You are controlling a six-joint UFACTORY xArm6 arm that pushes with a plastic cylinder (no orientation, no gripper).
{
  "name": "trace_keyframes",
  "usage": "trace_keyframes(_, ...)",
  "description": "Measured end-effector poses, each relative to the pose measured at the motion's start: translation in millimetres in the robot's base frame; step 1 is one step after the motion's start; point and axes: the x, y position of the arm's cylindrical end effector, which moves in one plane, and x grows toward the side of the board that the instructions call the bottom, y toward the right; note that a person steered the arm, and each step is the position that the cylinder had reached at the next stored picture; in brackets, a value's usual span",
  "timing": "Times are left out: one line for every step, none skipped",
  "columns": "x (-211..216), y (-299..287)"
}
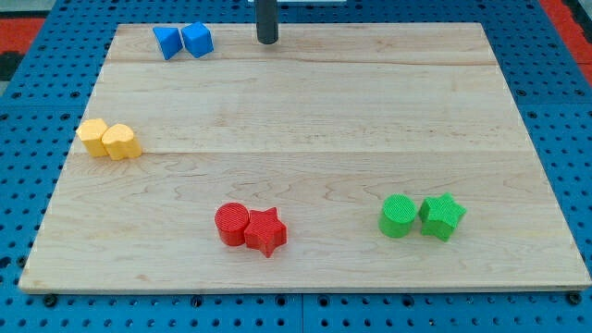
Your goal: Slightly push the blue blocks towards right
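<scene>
Two blue blocks sit side by side at the board's top left: a blue wedge-like block (167,42) and a blue cube (197,39), touching each other. My tip (267,41) is at the view's top centre, to the right of the blue cube, with a gap of about a block's width and a half between them. The rod rises out of the view's top edge.
The wooden board (305,111) lies on a blue pegboard. Two yellow blocks (109,140) sit at the left edge. A red cylinder (232,223) and a red star (265,231) touch at bottom centre. A green cylinder (399,215) and a green star (442,216) sit at bottom right.
</scene>
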Motion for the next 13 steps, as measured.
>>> trace_keyframes(0.9, -0.2)
trace_keyframes(1.2, 13.4)
trace_keyframes(1.0, 13.4)
trace_keyframes(-1.2, 13.4)
trace_keyframes(-1.2, 13.4)
trace_keyframes(-1.2, 13.4)
trace_keyframes(-0.6, 12.4)
trace_keyframes(10.7, 90.5)
trace_keyframes(45.4, 103.4)
trace_keyframes(81.6, 19.7)
trace_keyframes(76.5, -94.3)
trace_keyframes(60.6, -177.7)
trace_keyframes(54.2, -257.7)
